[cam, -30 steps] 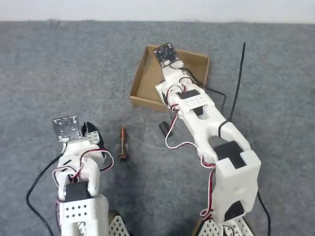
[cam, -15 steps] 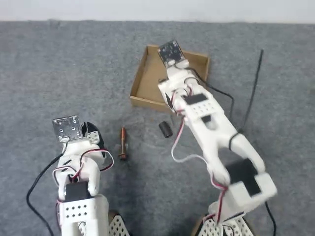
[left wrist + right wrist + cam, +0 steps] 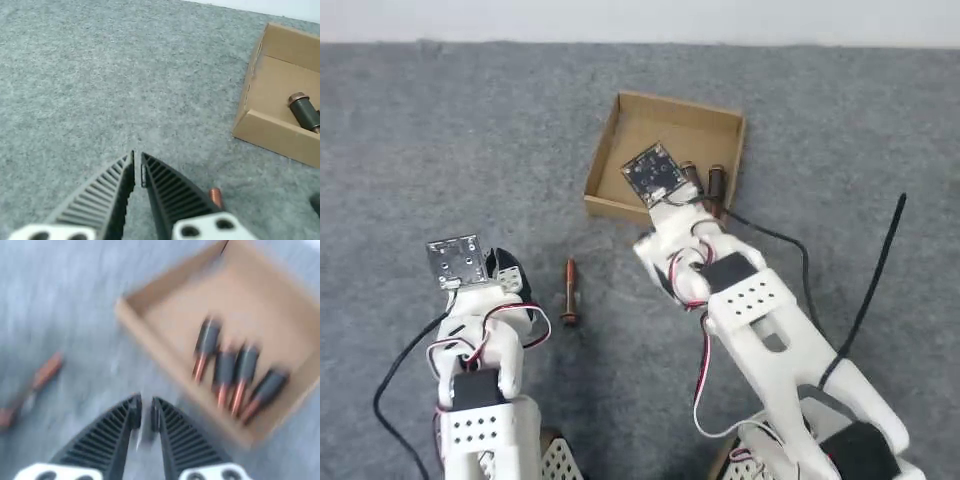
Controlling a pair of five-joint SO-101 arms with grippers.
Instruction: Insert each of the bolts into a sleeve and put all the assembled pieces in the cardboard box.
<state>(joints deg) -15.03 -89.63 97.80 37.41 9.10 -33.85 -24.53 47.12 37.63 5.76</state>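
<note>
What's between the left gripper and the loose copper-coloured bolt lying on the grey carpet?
Only bare grey carpet, as the high view shows; the left gripper and the copper-coloured bolt sit apart.

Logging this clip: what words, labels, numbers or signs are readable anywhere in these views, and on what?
None can be read.
Cardboard box: plain, no print seen.
Circuit board on the left arm's wrist: tiny marks, too small to read.
Circuit board on the right arm's wrist: likewise too small to read.

Assembled pieces (image 3: 716, 183) lie in the cardboard box (image 3: 604, 148); a bolt (image 3: 569, 291) lies outside it.
</note>
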